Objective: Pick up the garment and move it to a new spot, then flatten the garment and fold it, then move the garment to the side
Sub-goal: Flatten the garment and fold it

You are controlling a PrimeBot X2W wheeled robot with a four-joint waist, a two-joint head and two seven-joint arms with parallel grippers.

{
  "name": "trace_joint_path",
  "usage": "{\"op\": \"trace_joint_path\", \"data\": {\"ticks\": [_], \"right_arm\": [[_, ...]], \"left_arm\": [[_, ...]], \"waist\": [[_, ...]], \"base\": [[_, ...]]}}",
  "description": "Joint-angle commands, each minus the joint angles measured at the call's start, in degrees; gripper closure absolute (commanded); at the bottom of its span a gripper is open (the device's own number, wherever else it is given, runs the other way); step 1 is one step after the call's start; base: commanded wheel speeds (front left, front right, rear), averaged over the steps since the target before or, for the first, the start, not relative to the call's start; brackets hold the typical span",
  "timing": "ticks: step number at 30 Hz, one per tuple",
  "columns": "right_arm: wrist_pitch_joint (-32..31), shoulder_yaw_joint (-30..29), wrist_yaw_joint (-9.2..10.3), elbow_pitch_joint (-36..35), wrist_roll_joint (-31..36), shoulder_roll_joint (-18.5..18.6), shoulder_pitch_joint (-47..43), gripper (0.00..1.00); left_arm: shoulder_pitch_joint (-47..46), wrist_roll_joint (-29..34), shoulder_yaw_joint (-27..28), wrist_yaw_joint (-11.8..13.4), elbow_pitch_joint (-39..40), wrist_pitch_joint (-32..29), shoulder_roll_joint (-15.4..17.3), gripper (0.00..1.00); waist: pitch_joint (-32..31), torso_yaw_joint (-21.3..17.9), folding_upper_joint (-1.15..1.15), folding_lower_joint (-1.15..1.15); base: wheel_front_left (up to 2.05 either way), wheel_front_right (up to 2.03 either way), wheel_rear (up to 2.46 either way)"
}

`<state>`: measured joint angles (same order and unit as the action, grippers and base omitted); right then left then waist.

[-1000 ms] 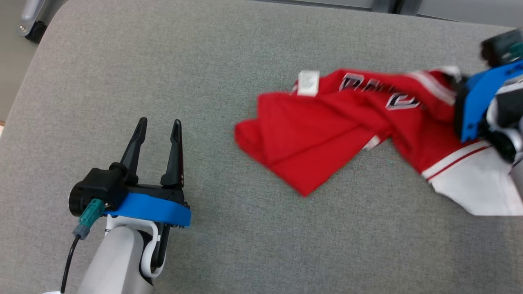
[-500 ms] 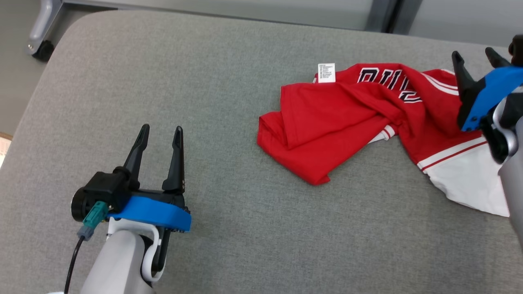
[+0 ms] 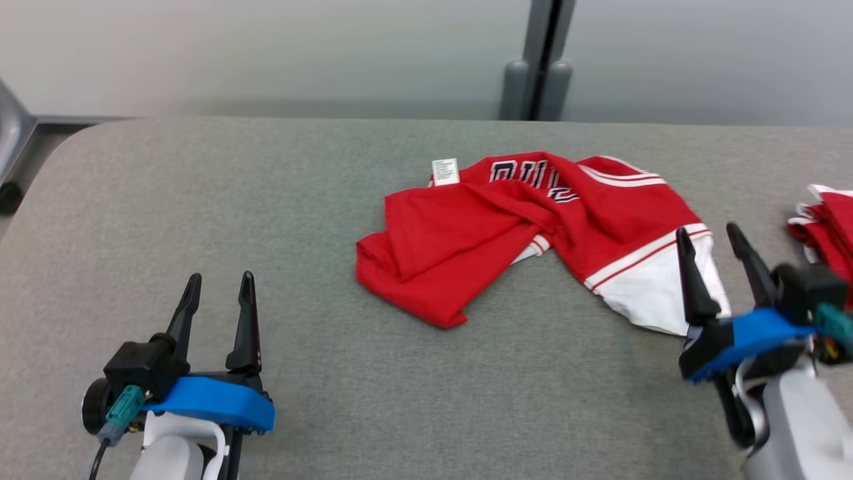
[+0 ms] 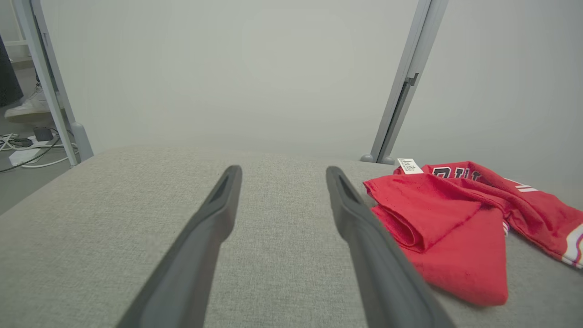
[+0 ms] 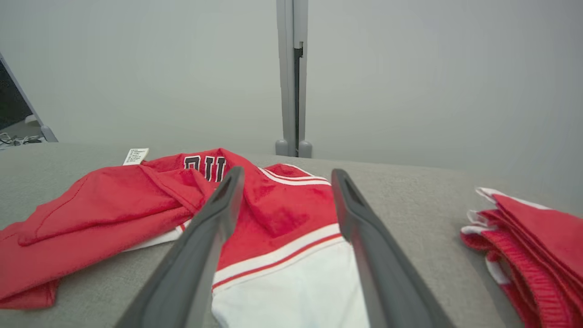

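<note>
Nearest the robot, the left gripper [image 3: 220,275] is hovering over bare tabletop [image 3: 133,200], its fingers standing apart and holding nothing, well apart from the cloth. The right gripper [image 3: 706,230] is likewise showing its fingers spread and empty, poised at the near edge of the white sleeve [image 3: 656,293]. Beyond them the garment [image 3: 466,233] is lying crumpled around the middle of the tabletop, twisted on itself with its print half hidden and its small tag [image 3: 445,171] sticking out at the far edge. The red shorts [image 3: 826,217] are sitting apart at the right edge. With nothing being gripped, the relocating is looking finished. Flattening, folding and moving aside are all waiting to be done.
</note>
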<state>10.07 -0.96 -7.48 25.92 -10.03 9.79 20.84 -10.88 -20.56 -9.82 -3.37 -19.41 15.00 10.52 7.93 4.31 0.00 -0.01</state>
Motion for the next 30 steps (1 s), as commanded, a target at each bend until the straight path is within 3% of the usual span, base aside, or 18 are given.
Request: {"op": "trace_joint_path", "data": {"ticks": [1,6,12,17,23,30], "right_arm": [[0.4,-0.3,-0.03,-1.2,0.1,-0.9,-1.3,0.00],[0.2,-3.7,-0.03,-11.9,3.9,-4.7,-10.4,0.00],[-1.7,-3.6,-0.03,-18.9,5.4,-6.7,-14.8,0.00],[-2.6,-2.3,-0.02,-20.9,5.1,-6.9,-14.6,0.00],[-2.3,1.0,-0.03,-20.8,3.9,-6.9,-12.7,0.00],[-0.6,4.9,-0.03,-19.1,2.5,-6.9,-10.7,0.00]], "left_arm": [[0.3,-0.1,0.2,0.2,0.1,0.2,0.4,0.00],[0.8,-0.4,0.4,0.5,0.3,0.0,0.9,0.00],[-0.3,-1.1,0.2,0.4,-0.5,-0.9,1.1,0.00],[-6.8,-0.8,-1.6,-0.7,-3.7,-4.7,1.0,0.00],[-17.9,-3.1,-2.9,-1.9,-12.5,-14.4,0.6,0.00],[-25.7,-6.5,-1.0,-0.9,-20.0,-22.2,0.6,0.00]], "waist": [[-1.3,-1.5,0.00,0.01],[-1.1,-3.0,0.00,0.01],[0.2,-4.5,0.00,0.01],[2.6,-5.8,0.00,0.01],[6.4,-9.7,0.00,0.01],[10.1,-14.6,0.00,0.01]], "base": [[0.00,0.00,0.00],[0.00,0.00,0.00],[0.00,0.00,0.00],[0.00,0.00,0.00],[0.00,0.00,0.00],[0.00,0.00,0.00]]}}
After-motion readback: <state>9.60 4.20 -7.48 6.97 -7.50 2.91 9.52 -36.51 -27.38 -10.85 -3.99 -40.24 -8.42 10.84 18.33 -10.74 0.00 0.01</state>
